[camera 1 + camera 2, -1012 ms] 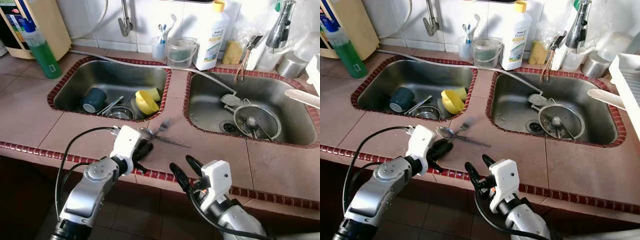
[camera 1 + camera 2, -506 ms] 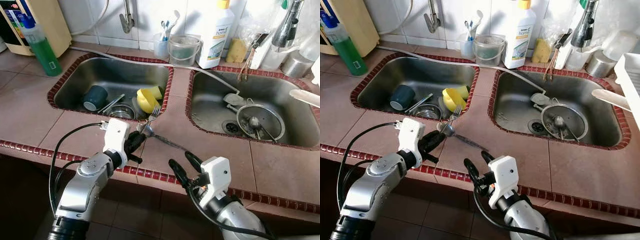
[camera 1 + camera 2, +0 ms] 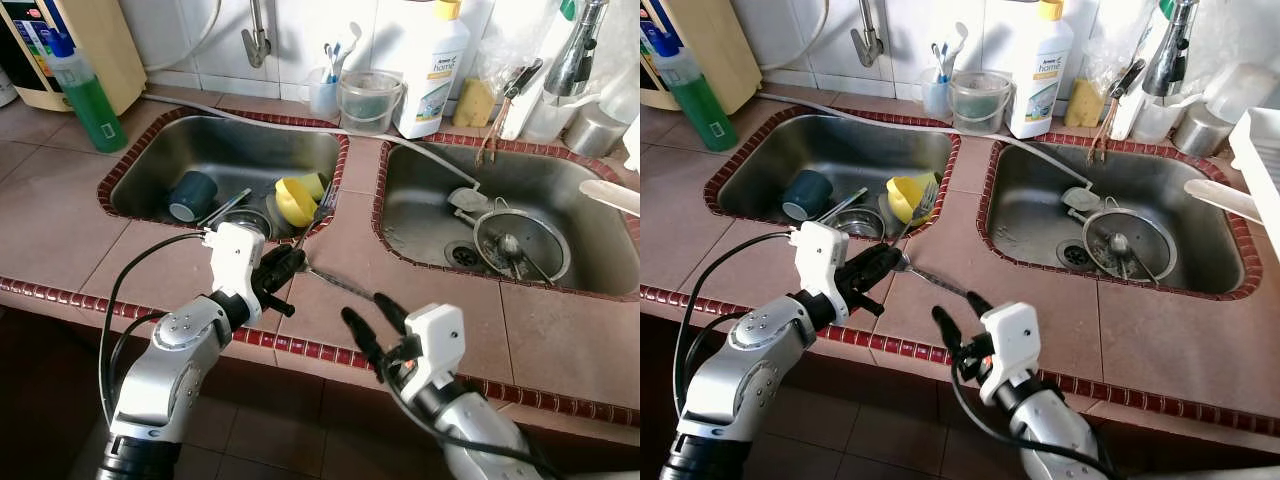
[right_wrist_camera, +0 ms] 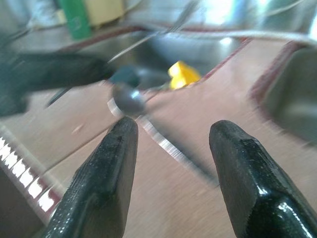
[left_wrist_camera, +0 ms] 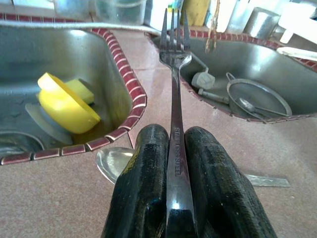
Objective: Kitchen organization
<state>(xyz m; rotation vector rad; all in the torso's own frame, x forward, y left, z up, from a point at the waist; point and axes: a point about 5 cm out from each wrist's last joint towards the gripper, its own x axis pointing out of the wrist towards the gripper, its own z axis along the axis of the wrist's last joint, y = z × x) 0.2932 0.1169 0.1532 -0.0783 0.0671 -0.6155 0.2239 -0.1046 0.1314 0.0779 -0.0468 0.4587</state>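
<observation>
Green bottle (image 3: 88,95) far left, label too small to read. L sink (image 3: 160,170): blue cup (image 3: 188,196), yellow bowl (image 3: 294,201), dishes partly hidden under each other. Left gripper (image 5: 174,163) over counter betw. sinks, fingers clamped on fork (image 5: 174,74), tines up toward the sinks; handle stamped, approx. "STAINLESS STEEL". Spoon (image 5: 113,162) lies on counter behind it, handle half hidden. Right gripper (image 4: 171,158) fingers apart, near counter edge; wrist view blurred. White bottle (image 3: 430,65) reads "home".
</observation>
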